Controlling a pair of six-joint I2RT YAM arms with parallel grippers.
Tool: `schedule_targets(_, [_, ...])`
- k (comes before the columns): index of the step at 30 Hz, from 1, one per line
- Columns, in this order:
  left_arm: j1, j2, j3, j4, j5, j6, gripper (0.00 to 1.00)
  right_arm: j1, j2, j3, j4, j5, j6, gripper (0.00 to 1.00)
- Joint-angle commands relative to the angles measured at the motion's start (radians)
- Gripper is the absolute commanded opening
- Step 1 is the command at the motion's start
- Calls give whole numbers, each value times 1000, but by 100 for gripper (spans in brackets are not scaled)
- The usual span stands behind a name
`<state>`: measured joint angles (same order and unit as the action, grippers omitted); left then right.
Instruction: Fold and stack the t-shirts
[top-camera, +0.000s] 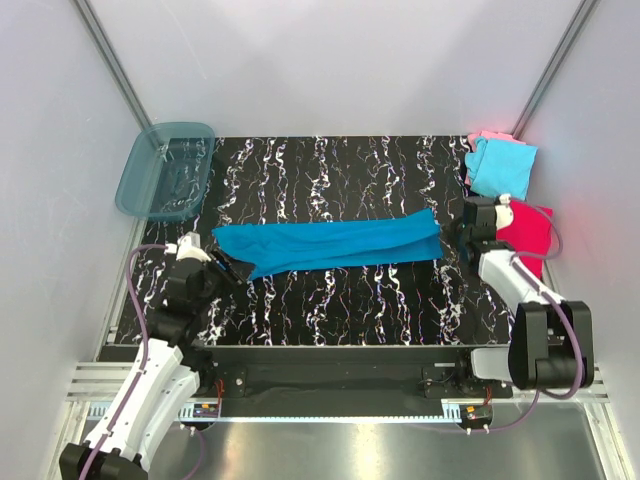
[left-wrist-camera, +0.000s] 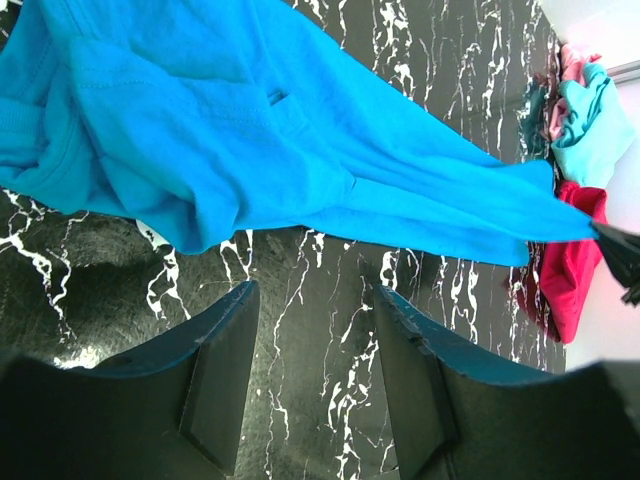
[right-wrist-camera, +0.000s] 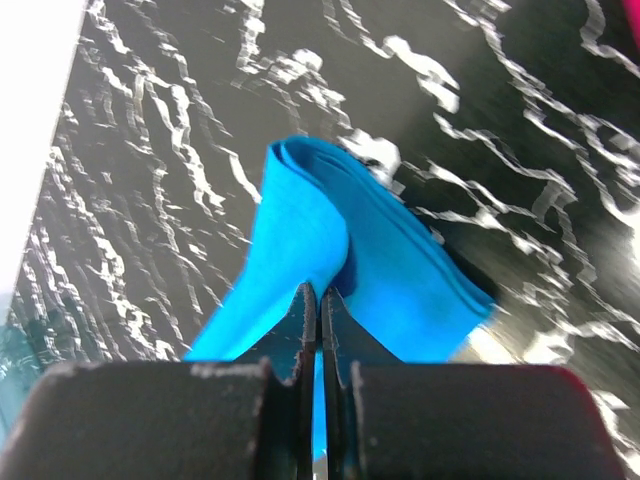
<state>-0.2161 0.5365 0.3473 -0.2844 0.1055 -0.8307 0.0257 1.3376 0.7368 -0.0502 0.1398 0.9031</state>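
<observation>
The large teal-blue t-shirt (top-camera: 330, 245) lies as a long narrow strip across the middle of the black marbled table (top-camera: 380, 300). My right gripper (top-camera: 455, 238) is shut on the strip's right end; in the right wrist view the cloth (right-wrist-camera: 400, 270) is pinched and humps up just beyond the closed jaws (right-wrist-camera: 318, 295). My left gripper (top-camera: 226, 268) stands open just short of the strip's left end, with only bare table between its fingers (left-wrist-camera: 222, 375) and the shirt (left-wrist-camera: 250, 140) beyond their tips. At the back right lie a light cyan t-shirt (top-camera: 500, 165), a pale pink one (top-camera: 487, 137) and a magenta-red one (top-camera: 530, 232).
A translucent teal plastic tub (top-camera: 165, 170) stands at the table's back left corner. White walls close in both sides and the back. The other shirts (left-wrist-camera: 572, 270) sit right behind the right arm (top-camera: 510, 275), at the table's right edge.
</observation>
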Motion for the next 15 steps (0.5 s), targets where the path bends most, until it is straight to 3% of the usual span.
schedule_targets(1, [-5,-4,50,21,-15,4,53,-6,-77,-71,4,55,19,0])
schedule_targets(10, [-8,-1,64,24,-17,7,53,-7,-49,-129,4,73,28,0])
schedule_targets(13, [-8,-12,70,10,-21,13,53,-9,-2,-120,6,63,25,13])
schedule_targets(15, [-8,-23,71,-2,-21,15,53,-9,23,-109,7,61,25,51])
